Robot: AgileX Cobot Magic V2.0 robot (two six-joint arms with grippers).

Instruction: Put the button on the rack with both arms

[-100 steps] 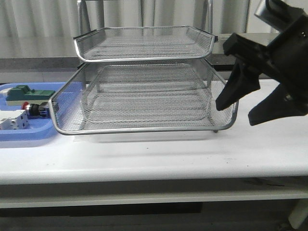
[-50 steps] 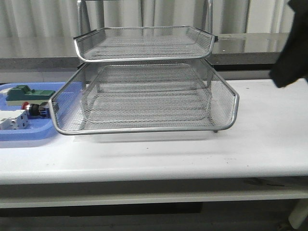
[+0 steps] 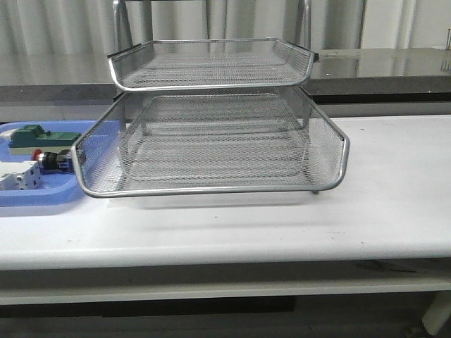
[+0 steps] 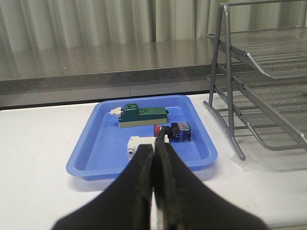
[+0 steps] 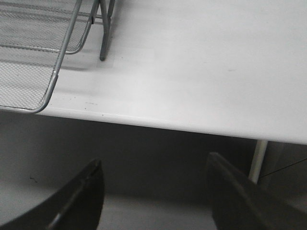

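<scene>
I see the button [image 4: 172, 132] lying on its side in the blue tray [image 4: 91, 153], just beside the white part [image 4: 140, 142] and in front of the green block [image 4: 144, 115], with its red cap toward the white part and its blue-black block toward the rack [image 3: 211, 148]. In the front view the tray sits on the worktop [image 3: 394, 190] at the left of the rack, and the button [image 3: 51, 159] lies near the rack's lower tier. My left hand [image 4: 154, 143] hangs above the near edge of the tray, its two fingers pressed together with nothing between them. My right hand [image 5: 153, 165] is wide open and empty, high up past the worktop edge, away from the rack. I judge that the button is light and hard, a rigid plastic piece that will not bend or break under a normal grip. The round cap and the cylinder body are probably smooth and may roll or slip, so I would take it across the square block or the middle of the body, where the fingers find flatter sides. The neighbours are very near, so the fingers have little room.
</scene>
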